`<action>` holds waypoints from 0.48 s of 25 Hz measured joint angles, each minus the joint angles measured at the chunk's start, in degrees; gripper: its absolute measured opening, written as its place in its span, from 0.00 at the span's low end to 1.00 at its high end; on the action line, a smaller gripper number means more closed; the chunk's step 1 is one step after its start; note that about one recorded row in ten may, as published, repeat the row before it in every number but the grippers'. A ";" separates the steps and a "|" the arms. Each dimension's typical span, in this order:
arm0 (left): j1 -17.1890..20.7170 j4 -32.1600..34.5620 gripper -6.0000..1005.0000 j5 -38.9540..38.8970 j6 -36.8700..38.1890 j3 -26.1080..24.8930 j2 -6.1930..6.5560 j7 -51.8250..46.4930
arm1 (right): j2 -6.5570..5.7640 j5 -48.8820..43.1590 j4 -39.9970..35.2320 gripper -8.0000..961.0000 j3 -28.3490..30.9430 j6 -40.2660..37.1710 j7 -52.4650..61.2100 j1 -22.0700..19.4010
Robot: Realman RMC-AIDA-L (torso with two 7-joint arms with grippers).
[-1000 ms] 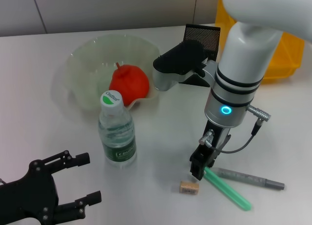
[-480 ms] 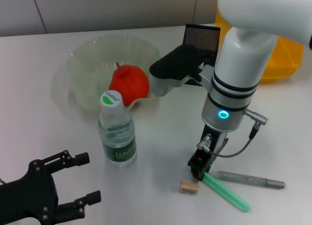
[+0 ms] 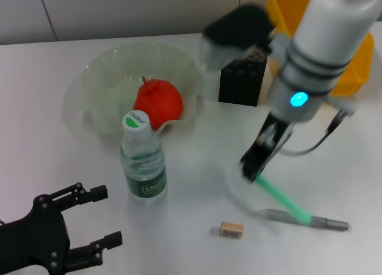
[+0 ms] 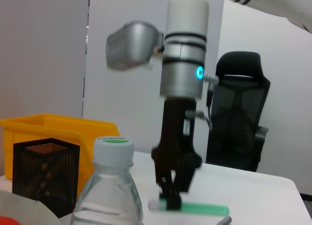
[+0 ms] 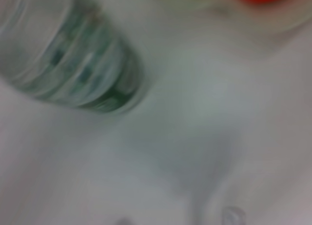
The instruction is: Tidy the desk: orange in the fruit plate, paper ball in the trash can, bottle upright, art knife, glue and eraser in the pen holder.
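My right gripper (image 3: 253, 170) is shut on one end of a green stick (image 3: 285, 200) and holds it low over the desk; the left wrist view shows the same grip (image 4: 170, 201). The stick's far end reaches a grey pen-like tool (image 3: 310, 221) lying on the desk. The tan eraser (image 3: 231, 229) lies to the left of both. The bottle (image 3: 143, 161) stands upright. The orange (image 3: 157, 102) sits in the fruit plate (image 3: 101, 78). The black pen holder (image 3: 240, 81) stands behind my right arm. The paper ball is out of view. My left gripper (image 3: 98, 218) is open at the near left.
The yellow trash can (image 3: 352, 72) stands at the far right, behind the right arm. In the left wrist view the bottle (image 4: 109, 195) is close in front, with the pen holder (image 4: 44, 169) and trash can (image 4: 58, 127) behind it.
My right gripper has closed on the green stick and swung up and to the right with it, away from the eraser. The left arm has not moved.
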 joint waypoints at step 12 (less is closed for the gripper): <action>-0.41 -0.76 0.78 -0.34 -0.49 -0.31 -0.21 -0.38 | -0.71 -6.87 -19.81 0.18 19.73 0.02 -9.53 -3.86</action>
